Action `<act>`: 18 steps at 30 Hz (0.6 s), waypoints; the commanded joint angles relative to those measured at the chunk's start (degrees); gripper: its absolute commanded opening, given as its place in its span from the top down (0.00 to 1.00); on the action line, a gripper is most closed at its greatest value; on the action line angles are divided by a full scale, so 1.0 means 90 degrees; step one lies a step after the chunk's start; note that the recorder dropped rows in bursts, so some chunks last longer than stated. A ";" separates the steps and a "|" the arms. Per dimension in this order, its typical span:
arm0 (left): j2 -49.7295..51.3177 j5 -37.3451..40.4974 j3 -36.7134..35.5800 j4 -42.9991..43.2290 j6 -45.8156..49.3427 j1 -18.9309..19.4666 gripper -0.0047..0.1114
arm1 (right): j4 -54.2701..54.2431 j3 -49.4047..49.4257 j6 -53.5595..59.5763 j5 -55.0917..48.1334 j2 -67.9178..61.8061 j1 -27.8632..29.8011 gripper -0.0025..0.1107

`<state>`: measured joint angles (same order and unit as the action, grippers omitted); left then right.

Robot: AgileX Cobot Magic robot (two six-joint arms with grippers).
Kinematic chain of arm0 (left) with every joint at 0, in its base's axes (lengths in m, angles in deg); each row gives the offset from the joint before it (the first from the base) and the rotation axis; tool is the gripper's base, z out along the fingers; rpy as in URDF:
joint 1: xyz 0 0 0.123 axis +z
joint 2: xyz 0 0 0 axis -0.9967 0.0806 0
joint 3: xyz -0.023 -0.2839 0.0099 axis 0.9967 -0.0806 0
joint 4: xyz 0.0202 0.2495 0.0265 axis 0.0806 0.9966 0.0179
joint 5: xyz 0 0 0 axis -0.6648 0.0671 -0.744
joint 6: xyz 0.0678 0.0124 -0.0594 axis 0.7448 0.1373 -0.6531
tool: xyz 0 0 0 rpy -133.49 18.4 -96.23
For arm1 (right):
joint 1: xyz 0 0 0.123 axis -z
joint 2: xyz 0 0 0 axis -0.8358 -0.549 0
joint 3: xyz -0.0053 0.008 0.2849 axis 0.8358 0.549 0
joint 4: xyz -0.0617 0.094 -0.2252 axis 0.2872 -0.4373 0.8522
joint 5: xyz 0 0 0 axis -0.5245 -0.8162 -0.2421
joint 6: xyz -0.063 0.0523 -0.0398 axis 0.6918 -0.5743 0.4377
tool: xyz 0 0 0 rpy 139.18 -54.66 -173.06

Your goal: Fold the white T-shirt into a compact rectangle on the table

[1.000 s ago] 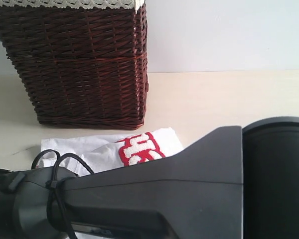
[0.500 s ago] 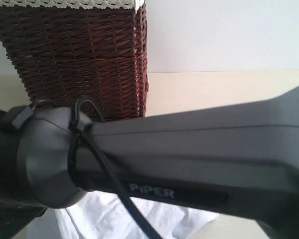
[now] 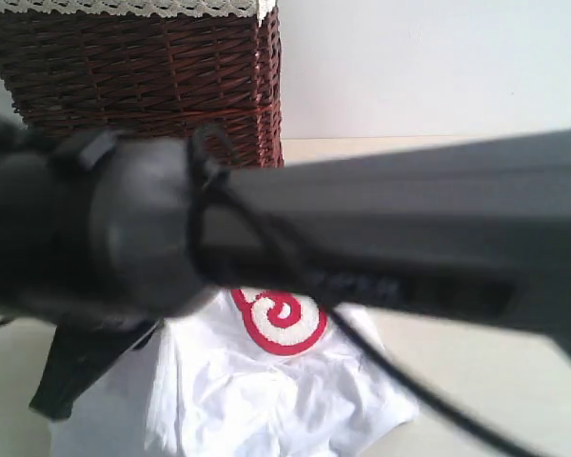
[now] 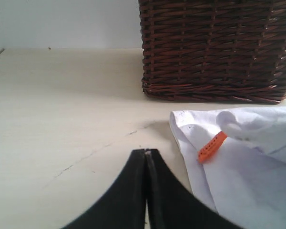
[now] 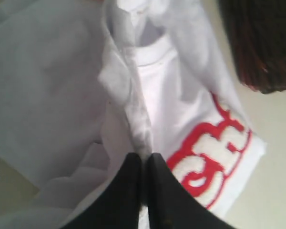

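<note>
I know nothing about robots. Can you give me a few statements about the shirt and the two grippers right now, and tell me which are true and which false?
1. The left gripper is shut and holds nothing. True.
2. The right gripper hangs wide open. False: it is shut on a fold of the white T-shirt.
3. The shirt lies inside the wicker basket. False: it lies on the table next to it.
4. An orange tag shows on the shirt. True.
5. The lettering is blue. False: it is white, outlined in red.
</note>
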<state>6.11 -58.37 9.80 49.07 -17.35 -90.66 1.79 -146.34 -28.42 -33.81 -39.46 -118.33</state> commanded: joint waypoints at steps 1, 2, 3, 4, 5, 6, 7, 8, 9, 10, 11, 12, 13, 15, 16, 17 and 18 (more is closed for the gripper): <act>-0.0034 -0.0076 -0.0003 0.0009 0.0002 0.0019 0.96 | 0.0217 0.0257 -0.0056 -0.0170 0.0912 0.0535 0.98; -0.0034 -0.0076 -0.0003 0.0009 0.0002 0.0019 0.96 | 0.0238 0.0344 -0.0056 -0.0170 0.1146 0.0648 0.98; -0.0034 -0.0076 -0.0003 0.0009 0.0002 0.0019 0.96 | 0.0261 0.0436 -0.0056 -0.0170 0.1347 0.0757 0.98; -0.0034 -0.0076 -0.0003 0.0009 0.0002 0.0019 0.96 | 0.0271 0.0567 -0.0067 -0.0170 0.1614 0.0870 0.98; -0.0034 -0.0076 -0.0003 0.0009 0.0002 0.0019 0.96 | 0.0271 0.0718 -0.0067 -0.0170 0.1894 0.0991 0.98; -0.0034 -0.0076 -0.0003 0.0009 0.0002 0.0019 0.96 | 0.0254 0.0847 -0.0067 -0.0170 0.2111 0.1093 0.98; -0.0034 -0.0076 -0.0003 0.0009 0.0002 0.0019 0.96 | 0.0237 0.1025 -0.0117 -0.0170 0.2392 0.1230 0.98; -0.0034 -0.0076 -0.0003 0.0009 0.0002 0.0019 0.96 | 0.0227 0.1234 -0.0204 -0.0170 0.2657 0.1364 0.98; -0.0034 -0.0076 -0.0003 0.0009 0.0002 0.0019 0.96 | 0.0227 0.1466 -0.0233 -0.0170 0.2918 0.1480 0.98; -0.0034 -0.0076 -0.0003 0.0009 0.0002 0.0019 0.96 | 0.0265 0.1725 -0.0233 -0.0170 0.3152 0.1631 0.98; -0.0034 -0.0076 -0.0003 0.0009 0.0002 0.0019 0.96 | 0.0348 0.1992 -0.0271 -0.0170 0.3367 0.1798 0.98; -0.0034 -0.0076 -0.0003 0.0009 0.0002 0.0019 0.96 | 0.0446 0.2211 -0.0396 -0.0170 0.3521 0.1950 0.98; -0.0034 -0.0076 -0.0003 0.0009 0.0002 0.0019 0.96 | 0.0595 0.2479 -0.0512 -0.0170 0.3677 0.2155 0.98; -0.0034 -0.0076 -0.0003 0.0009 0.0002 0.0019 0.96 | 0.0866 0.2917 -0.0639 -0.0170 0.3896 0.2605 0.98; -0.0034 -0.0076 -0.0003 0.0009 0.0002 0.0019 0.96 | 0.0996 0.3126 -0.0732 -0.0170 0.3973 0.2829 0.98; -0.0034 -0.0076 -0.0003 0.0009 0.0002 0.0019 0.96 | 0.1077 0.3310 -0.0776 -0.0170 0.4030 0.3049 0.98; -0.0034 -0.0076 -0.0003 0.0009 0.0002 0.0019 0.96 | 0.1092 0.3471 -0.0776 -0.0170 0.4062 0.3257 0.98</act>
<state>6.11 -58.37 9.80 49.07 -17.35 -90.66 9.25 -118.55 -34.20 -35.14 -4.40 -93.28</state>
